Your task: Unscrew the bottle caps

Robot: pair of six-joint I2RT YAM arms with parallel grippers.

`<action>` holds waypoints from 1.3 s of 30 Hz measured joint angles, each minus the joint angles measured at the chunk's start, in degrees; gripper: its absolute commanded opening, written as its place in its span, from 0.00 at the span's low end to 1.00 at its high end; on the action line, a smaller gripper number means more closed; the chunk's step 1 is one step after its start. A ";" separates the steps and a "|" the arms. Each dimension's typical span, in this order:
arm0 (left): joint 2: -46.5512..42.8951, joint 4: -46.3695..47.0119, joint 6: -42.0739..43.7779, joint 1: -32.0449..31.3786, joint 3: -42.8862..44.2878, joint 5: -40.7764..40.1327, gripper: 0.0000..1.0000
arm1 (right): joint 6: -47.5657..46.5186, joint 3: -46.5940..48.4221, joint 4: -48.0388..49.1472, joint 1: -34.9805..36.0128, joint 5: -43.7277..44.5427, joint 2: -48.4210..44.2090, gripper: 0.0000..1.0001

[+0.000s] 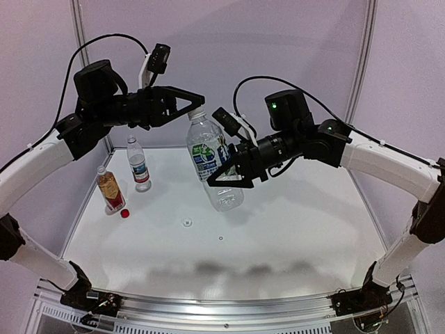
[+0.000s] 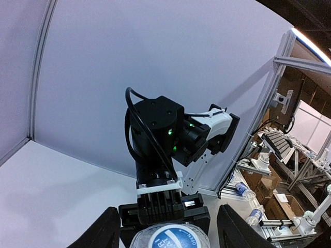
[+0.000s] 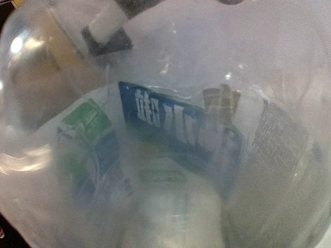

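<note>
My right gripper (image 1: 226,177) is shut on the large clear bottle with the green-blue label (image 1: 208,160) and holds it tilted above the table. This bottle fills the right wrist view (image 3: 165,144) and hides the fingers there. Its whitish cap (image 1: 198,114) is on its neck. My left gripper (image 1: 197,106) is open, with its fingers (image 2: 103,230) either side of that cap (image 2: 173,236), not touching it. The amber bottle (image 1: 110,189) stands at the left, the red cap (image 1: 125,213) lying beside it. The small clear bottle (image 1: 138,163) stands behind. A whitish cap (image 1: 186,223) lies on the table.
The white table (image 1: 278,236) is backed by pale walls, with its left edge close to the two standing bottles. The right arm's wrist (image 2: 155,139) faces the left wrist camera just behind the held bottle.
</note>
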 measured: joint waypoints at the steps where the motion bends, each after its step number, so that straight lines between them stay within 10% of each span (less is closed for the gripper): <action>1: 0.13 0.00 -0.17 -0.13 0.00 0.04 0.61 | 0.00 0.02 -0.04 0.00 -0.04 0.00 0.62; 22: 1.38 -8.76 0.17 -2.38 2.58 -11.87 0.10 | 0.98 0.00 -1.16 -0.13 10.56 0.00 0.62; 33: 12.50 -30.23 -1.68 -8.33 20.61 -42.27 0.12 | 2.14 -0.81 -1.86 0.09 36.26 0.52 0.62; 39: 14.38 -33.42 -1.57 -9.29 22.23 -45.92 0.44 | 2.10 -2.82 -1.40 0.20 39.60 0.52 0.62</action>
